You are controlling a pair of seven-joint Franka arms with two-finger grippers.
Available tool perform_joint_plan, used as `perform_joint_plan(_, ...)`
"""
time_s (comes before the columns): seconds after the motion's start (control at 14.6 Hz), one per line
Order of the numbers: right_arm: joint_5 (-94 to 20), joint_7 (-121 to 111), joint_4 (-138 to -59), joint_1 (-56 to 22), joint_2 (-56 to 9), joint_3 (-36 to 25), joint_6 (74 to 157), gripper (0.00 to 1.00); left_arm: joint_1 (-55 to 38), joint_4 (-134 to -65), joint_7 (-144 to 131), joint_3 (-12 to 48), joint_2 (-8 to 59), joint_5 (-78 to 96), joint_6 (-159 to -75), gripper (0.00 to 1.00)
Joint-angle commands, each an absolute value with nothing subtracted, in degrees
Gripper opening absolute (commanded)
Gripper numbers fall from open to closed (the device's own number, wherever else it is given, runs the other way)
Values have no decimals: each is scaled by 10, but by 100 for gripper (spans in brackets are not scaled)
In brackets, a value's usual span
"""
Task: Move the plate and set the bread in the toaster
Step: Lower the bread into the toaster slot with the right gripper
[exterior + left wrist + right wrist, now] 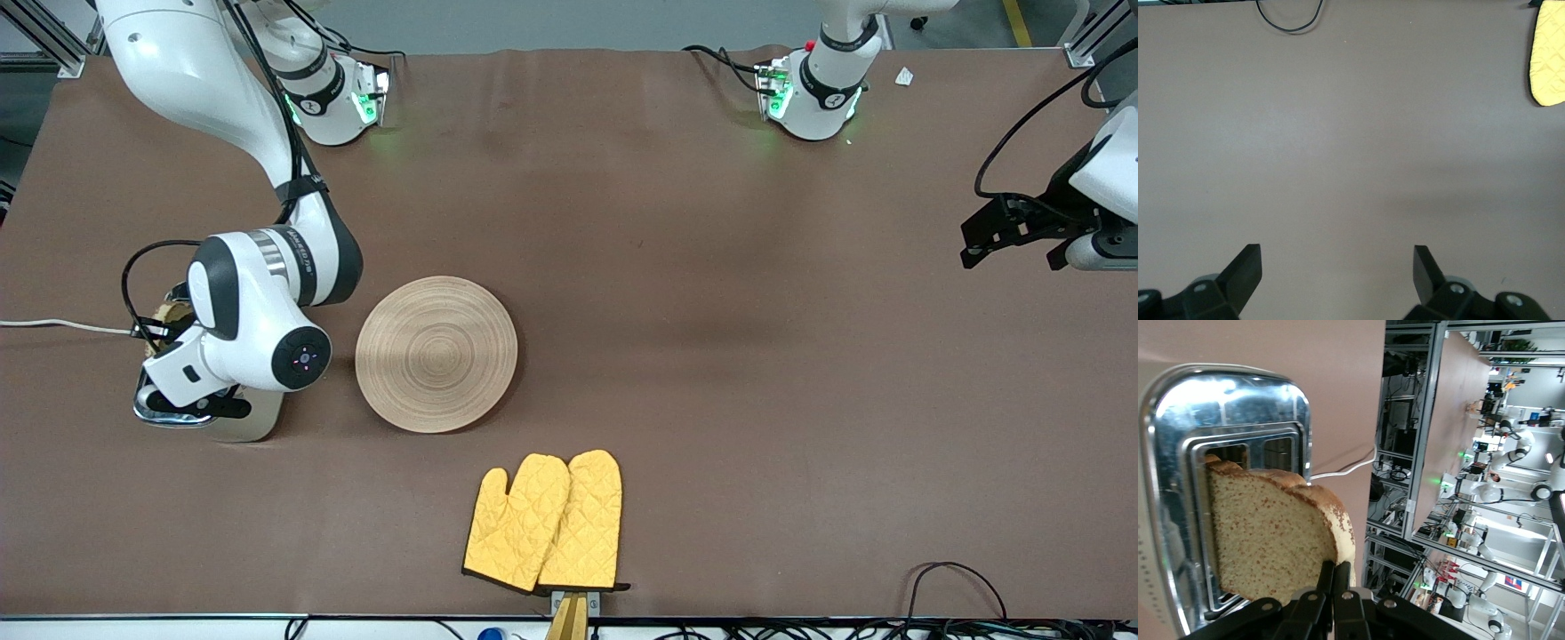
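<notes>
The toaster (pixel 253 425) stands at the right arm's end of the table, mostly hidden under the right arm's wrist. In the right wrist view its chrome top (pixel 1225 400) and slots show. My right gripper (pixel 1335 577) is shut on the crust edge of the bread (pixel 1271 533) and holds the slice on edge right over a slot. A bit of the bread (pixel 169 316) peeks out in the front view. The wooden plate (pixel 436 354) lies flat on the table beside the toaster, bare. My left gripper (pixel 973 242) is open and empty over the table at the left arm's end, waiting; its fingers (pixel 1245 267) show over bare cloth.
Two yellow oven mitts (pixel 547 524) lie near the table's front edge, nearer to the camera than the plate; one shows in the left wrist view (pixel 1548 60). The toaster's white cord (pixel 53 325) runs off the table's end. A black cable (pixel 956 578) loops at the front edge.
</notes>
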State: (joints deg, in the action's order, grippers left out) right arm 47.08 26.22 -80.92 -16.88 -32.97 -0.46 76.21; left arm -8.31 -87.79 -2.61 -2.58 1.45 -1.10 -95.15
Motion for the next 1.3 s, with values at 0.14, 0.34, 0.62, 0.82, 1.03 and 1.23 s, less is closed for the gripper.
perform_joint_plan(0.14,439,278,-817,-162,-346,-1,787,17,-86,-870,-29,-25,15,-20,-942,100)
perform_joint_plan(0.34,438,276,-817,-156,-348,-1,806,45,-85,-870,-29,-25,15,-19,-942,100)
perform_joint_plan(0.62,438,266,-814,-156,-348,1,805,69,-83,-870,-25,-25,15,-21,-942,100)
perform_joint_plan(0.82,395,266,-806,-162,-339,2,802,85,-82,-870,-25,-25,15,-21,-942,100)
perform_joint_plan(1.03,295,267,-791,-170,-319,4,800,100,-82,-870,-25,-25,15,-22,-943,100)
perform_joint_plan(1.23,238,269,-788,-187,-288,4,800,100,-82,-870,-24,-25,15,-21,-943,100)
